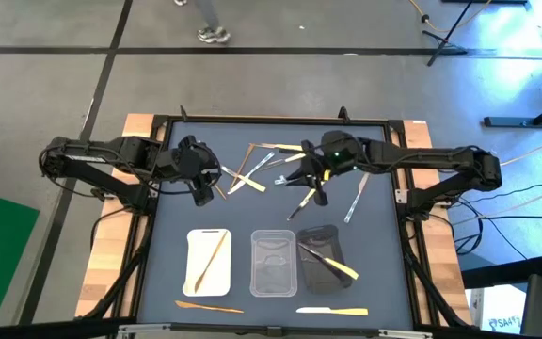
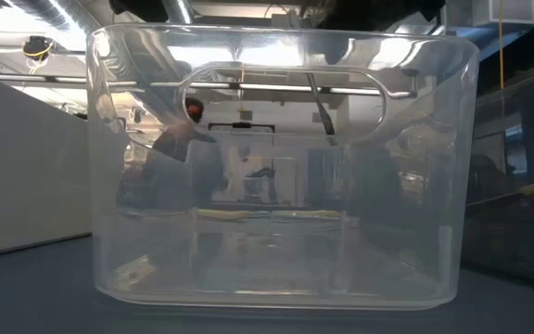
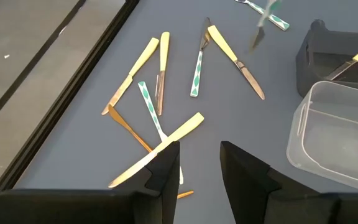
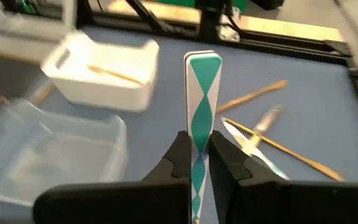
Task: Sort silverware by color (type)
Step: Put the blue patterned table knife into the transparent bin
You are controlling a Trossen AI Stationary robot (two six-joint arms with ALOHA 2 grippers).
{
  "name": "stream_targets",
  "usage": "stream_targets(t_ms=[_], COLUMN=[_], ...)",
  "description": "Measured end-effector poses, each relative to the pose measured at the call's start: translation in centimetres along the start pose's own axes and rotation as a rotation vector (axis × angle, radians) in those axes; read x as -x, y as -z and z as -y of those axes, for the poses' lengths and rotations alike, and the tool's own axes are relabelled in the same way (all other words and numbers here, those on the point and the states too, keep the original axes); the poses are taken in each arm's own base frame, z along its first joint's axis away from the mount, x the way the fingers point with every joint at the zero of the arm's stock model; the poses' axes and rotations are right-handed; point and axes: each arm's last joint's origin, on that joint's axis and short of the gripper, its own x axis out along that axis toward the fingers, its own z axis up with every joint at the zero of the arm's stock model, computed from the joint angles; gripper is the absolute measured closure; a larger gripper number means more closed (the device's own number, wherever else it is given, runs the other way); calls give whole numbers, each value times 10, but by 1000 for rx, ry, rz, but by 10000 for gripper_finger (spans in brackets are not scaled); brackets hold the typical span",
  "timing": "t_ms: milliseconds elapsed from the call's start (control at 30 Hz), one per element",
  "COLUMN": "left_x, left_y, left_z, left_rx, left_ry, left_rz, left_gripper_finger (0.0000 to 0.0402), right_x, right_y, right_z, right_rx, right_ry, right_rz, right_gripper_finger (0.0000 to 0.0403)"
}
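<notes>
Right gripper (image 4: 196,163): fingers pressed onto a flat utensil with a green-and-white diamond-patterned handle (image 4: 202,93), handle standing up between the fingers (working end hidden below them). In the high view, positioned just right of table centre (image 1: 314,181), at about 12 o'clock from the black rectangular tray (image 1: 320,254).

Left gripper (image 3: 199,167): fingers spread, nothing between them. In the high view, located at roughly 9 o'clock from table centre (image 1: 199,181), above the near edge of the loose utensil pile.

Directly ahead of the left fingers: a cream plastic knife (image 3: 160,148) lying crossed over a second green-and-white patterned utensil (image 3: 149,107) and a thin brown wooden utensil (image 3: 131,128). Farther out: two more cream-handled knives (image 3: 143,61) side by side, a cream-handled knife with a copper-coloured blade (image 3: 232,55), and another patterned piece (image 3: 196,74).

Tray row along the 6 o'clock edge of the dark grey table top (image 1: 384,169):
- White rectangular tray (image 1: 208,261), one wooden utensil inside.
- Clear plastic rectangular tray (image 1: 274,263), centre (contents not discernible).
- Black tray, holding a cream-handled knife with a dark-looking blade.

At 6 o'clock of the trays: a wooden utensil (image 1: 207,306) and a pale-and-yellow utensil (image 1: 332,310) flat on the table.

At 3 o'clock of the right gripper: a green-and-white patterned utensil (image 1: 355,202).
</notes>
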Motion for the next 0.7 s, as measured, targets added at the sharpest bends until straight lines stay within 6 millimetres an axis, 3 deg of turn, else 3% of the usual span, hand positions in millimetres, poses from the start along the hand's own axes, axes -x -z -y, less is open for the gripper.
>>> stream_targets(t_ms=[400, 700], left_x=[0, 0], left_y=[0, 0], left_z=[0, 0], left_rx=[0, 2], left_ry=[-6, -8], left_rz=[2, 3], left_gripper_finger=[292, 292], right_x=[-1, -11], right_y=[-14, -25], right_z=[-7, -50], right_rx=[-326, -306], right_ry=[-98, -143], right_rz=[117, 150], right_gripper_finger=[386, 386])
